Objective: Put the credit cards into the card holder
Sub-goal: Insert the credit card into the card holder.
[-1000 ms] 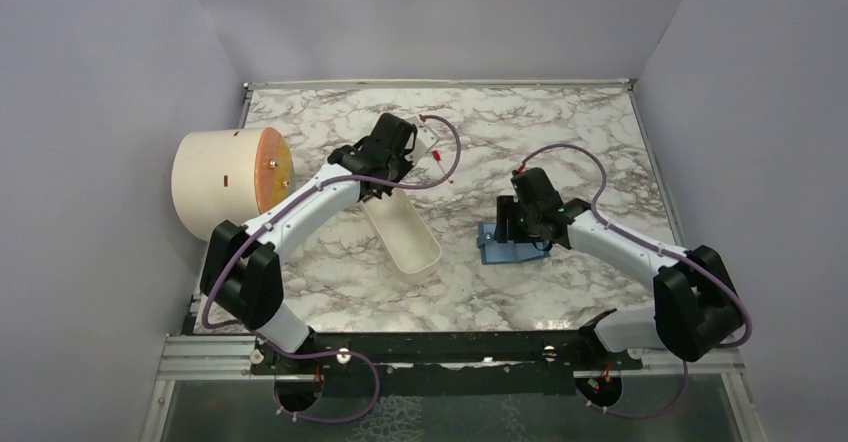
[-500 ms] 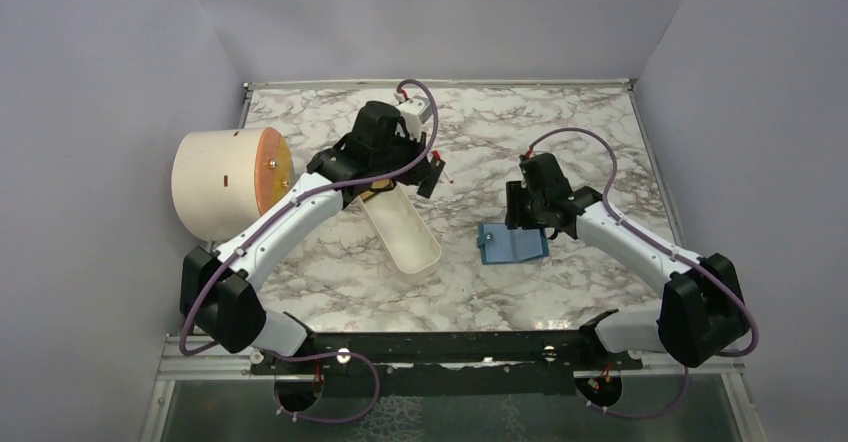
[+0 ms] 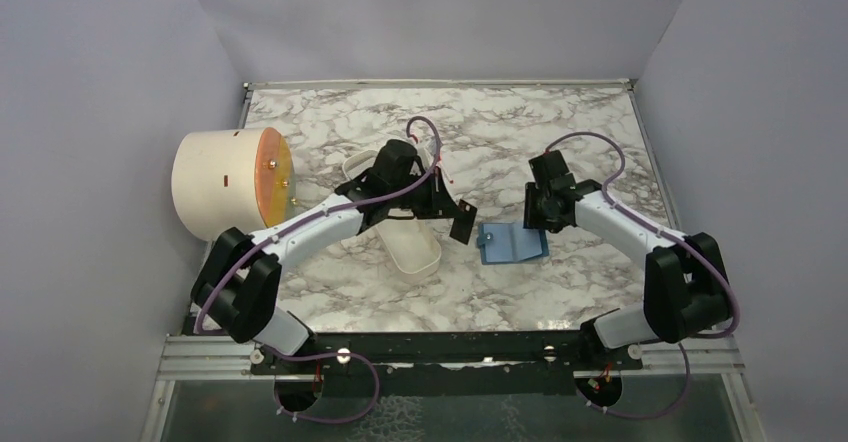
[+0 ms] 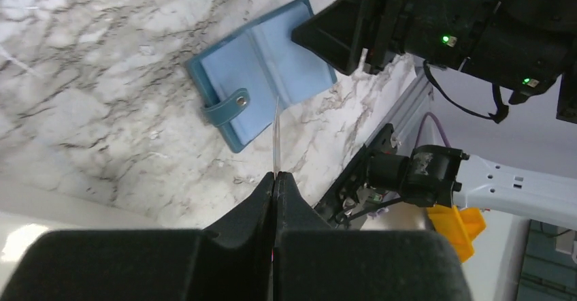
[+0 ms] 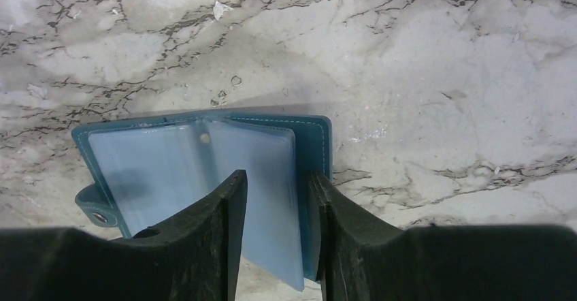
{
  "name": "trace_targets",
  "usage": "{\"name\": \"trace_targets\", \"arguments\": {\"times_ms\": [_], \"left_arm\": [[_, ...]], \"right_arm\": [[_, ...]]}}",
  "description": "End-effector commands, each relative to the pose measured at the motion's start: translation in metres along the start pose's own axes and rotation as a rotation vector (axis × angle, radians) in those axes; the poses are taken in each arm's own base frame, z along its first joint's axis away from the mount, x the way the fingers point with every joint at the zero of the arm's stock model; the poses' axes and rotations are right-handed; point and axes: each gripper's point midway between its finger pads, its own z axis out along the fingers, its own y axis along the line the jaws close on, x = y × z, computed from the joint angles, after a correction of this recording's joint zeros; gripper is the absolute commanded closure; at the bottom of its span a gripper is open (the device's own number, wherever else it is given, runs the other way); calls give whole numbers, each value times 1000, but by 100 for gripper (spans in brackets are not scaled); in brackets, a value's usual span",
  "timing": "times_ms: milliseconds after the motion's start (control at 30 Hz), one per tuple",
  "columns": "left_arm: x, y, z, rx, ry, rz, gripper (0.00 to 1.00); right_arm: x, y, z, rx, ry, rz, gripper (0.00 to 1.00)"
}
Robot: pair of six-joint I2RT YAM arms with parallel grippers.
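Since the earlier frames, the left hand (image 3: 462,224) has been swung away from the far end of the long white oval tray (image 3: 412,247) and brought over to just beside the small flat teal-blue card holder (image 3: 510,244). The holder is left lying open on the marble-patterned table (image 3: 560,132), its snap tab turned outward.

In the left wrist view, the left hand (image 4: 274,178) is seen clenched on a thin credit card (image 4: 275,137). The card is held edge-on with its free edge aimed at the holder's middle fold; its colour cannot be told from this angle, and it is not yet touching the holder.

The right hand (image 5: 277,177) is shown with its fingers parted. They are placed around the holder's right-hand panel, apparently to grip it rather than to pin it flat.

No card is visible inside the clear pockets, so the task is judged to be at its first insertion. This card is yet to be slid in, and a second card cannot be made out in any view.
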Motion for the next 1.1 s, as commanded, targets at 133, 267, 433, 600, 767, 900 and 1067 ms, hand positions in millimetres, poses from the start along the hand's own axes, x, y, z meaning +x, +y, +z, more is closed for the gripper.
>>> {"name": "trace_targets", "arguments": {"times_ms": [133, 267, 433, 600, 767, 900, 1067], "left_arm": [[13, -48, 45, 165, -9, -53, 100], [25, -46, 69, 152, 27, -58, 100], [40, -32, 98, 102, 80, -19, 100], [49, -26, 115, 106, 127, -14, 100], [50, -21, 123, 96, 139, 0, 100], [53, -20, 128, 108, 156, -7, 100], [58, -11, 137, 94, 174, -22, 100]], "right_arm": [[23, -3, 15, 18, 55, 84, 67], [35, 2, 14, -25, 73, 124, 69], [42, 0, 8, -36, 59, 144, 70], [35, -3, 0, -22, 34, 150, 69], [23, 0, -13, -36, 4, 153, 69], [22, -3, -15, -23, 1, 149, 71], [27, -6, -8, -5, 15, 145, 77]]}}
